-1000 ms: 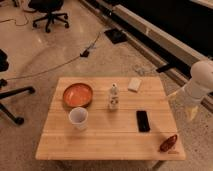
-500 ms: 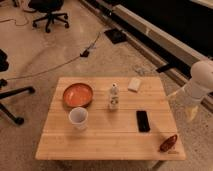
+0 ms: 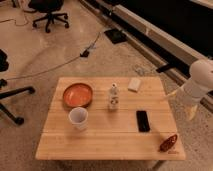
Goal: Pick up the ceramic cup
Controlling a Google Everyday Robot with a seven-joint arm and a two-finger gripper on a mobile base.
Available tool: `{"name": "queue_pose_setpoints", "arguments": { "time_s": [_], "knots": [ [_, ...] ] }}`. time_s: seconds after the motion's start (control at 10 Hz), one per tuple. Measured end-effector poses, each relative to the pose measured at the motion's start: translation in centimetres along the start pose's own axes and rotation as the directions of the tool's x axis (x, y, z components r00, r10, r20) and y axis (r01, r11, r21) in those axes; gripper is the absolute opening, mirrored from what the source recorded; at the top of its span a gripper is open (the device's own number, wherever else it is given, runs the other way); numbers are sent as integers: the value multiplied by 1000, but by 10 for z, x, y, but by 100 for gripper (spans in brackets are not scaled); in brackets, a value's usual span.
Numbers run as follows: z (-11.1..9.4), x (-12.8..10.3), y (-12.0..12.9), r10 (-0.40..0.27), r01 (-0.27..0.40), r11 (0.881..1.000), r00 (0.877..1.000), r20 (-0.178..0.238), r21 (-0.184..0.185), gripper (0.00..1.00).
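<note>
The gripper point(image 3: 183, 101) hung at the end of the white arm point(image 3: 201, 79), just off the right edge of the wooden table point(image 3: 100, 143), and it held nothing. It was open. It had barely moved from where it was a second ago, and nothing on the table had moved either, so the reach for the cup had not really begun. Closest to the gripper lay a black phone point(image 3: 143, 120), and a small red-brown thing point(image 3: 168, 142) sat by the near corner. A flat white block point(image 3: 134, 84) lay near the far edge. A little pale bottle point(image 3: 114, 96) with a label stood in the middle. Past it, on the left side of the view, sat the wide orange bowl point(image 3: 78, 94). The ceramic cup point(image 3: 78, 118) stood upright just in front of that bowl, white and plain, well apart from the gripper. The arm would likely have to cross most of the table to reach it.
</note>
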Motion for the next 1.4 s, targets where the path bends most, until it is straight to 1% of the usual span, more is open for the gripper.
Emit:
{"name": "queue_pose_setpoints", "arguments": {
  "time_s": [0.3,0.6,1.0,1.2,1.4],
  "knots": [
    [-4,-2,-1,-15,15,1000,1000,-2,-1,80],
    [-8,-9,-11,-44,44,999,999,-4,0,80],
    [-13,-14,-15,-65,65,998,998,-9,0,80],
    [-16,-21,-23,-93,93,996,996,-12,0,80],
    [-20,-24,-26,-107,107,994,994,-14,-1,80]
  ]
}}
